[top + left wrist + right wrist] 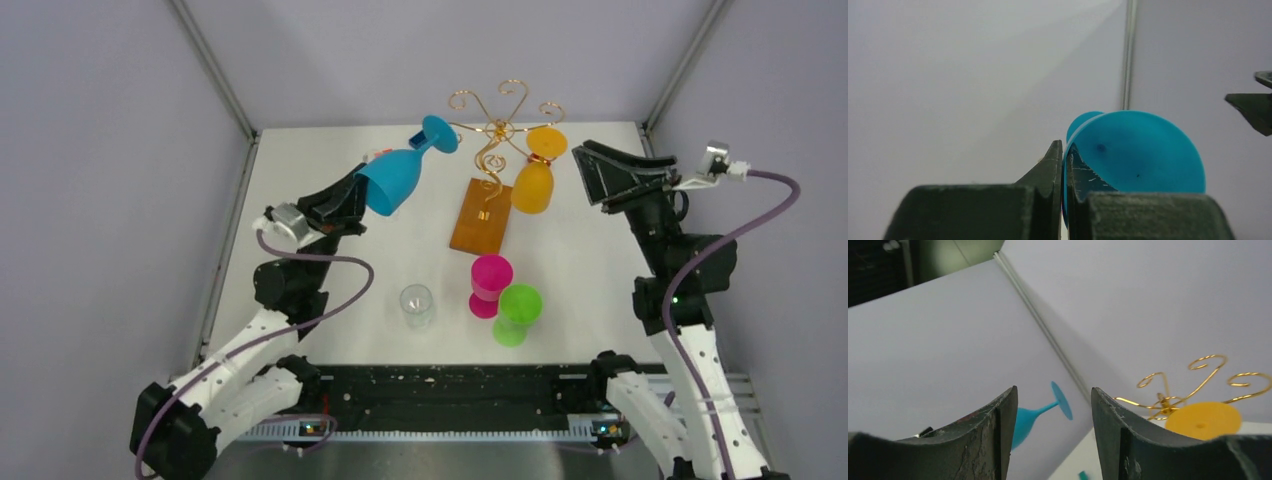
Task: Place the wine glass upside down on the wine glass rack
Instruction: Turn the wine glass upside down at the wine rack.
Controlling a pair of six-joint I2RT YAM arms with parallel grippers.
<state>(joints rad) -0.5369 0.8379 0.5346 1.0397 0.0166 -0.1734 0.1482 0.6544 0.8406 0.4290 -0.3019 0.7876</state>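
The left gripper (1063,154) pinches the tilted blue wine glass (395,180) aloft, its foot just left of the wine glass rack (481,220), where a yellow glass (533,186) hangs inverted near the spread, empty right gripper (595,172); a pink glass (490,280), green glass (519,308) and clear glass (417,305) stand nearer on the white, grey-walled worktop (600,275).

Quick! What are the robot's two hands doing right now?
Left gripper: closed on the blue wine glass.
Right gripper: open, holding nothing.
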